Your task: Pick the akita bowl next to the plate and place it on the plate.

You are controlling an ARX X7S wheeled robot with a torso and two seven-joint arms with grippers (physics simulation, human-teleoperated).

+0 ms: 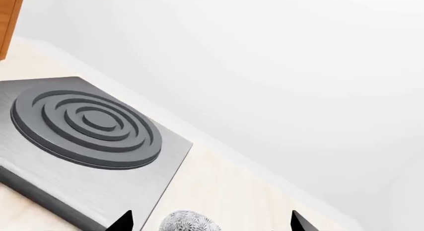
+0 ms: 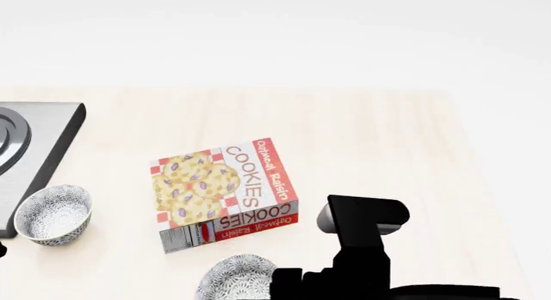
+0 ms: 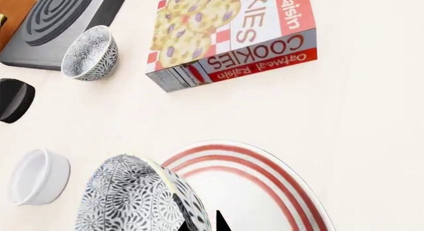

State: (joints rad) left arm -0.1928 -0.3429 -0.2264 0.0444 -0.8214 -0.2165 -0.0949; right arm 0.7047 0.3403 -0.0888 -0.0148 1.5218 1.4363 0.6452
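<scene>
The right gripper (image 3: 202, 225) sits nearest the camera in the right wrist view, only two dark fingertips showing, closed over the rim of the akita bowl (image 3: 136, 201); the bowl hangs roughly upright, its speckled inside facing the camera, its lip overlapping the near edge of the plate (image 3: 265, 191); whether it already touches the plate or is held just above cannot be told. From the plate the relation that matters is simple: the held bowl lies at the plate's rim, not over its middle, so the next move looks like a short carry inward toward the plate's centre before release; the right arm is plainly the nearer one, being already clamped on.

Beside the plate, past the bowl, stands a plain white cup (image 3: 38, 176); farther from the plate lies the cookie box (image 3: 232, 37), flat on the table (image 2: 370, 139).

Beyond the box, well apart from the plate, the second speckled bowl (image 2: 53, 215) stands upright just beside the stove plate (image 1: 86, 129); the left gripper (image 1: 212, 223) hovers short of it, fingertips spread wide, holding nothing.
</scene>
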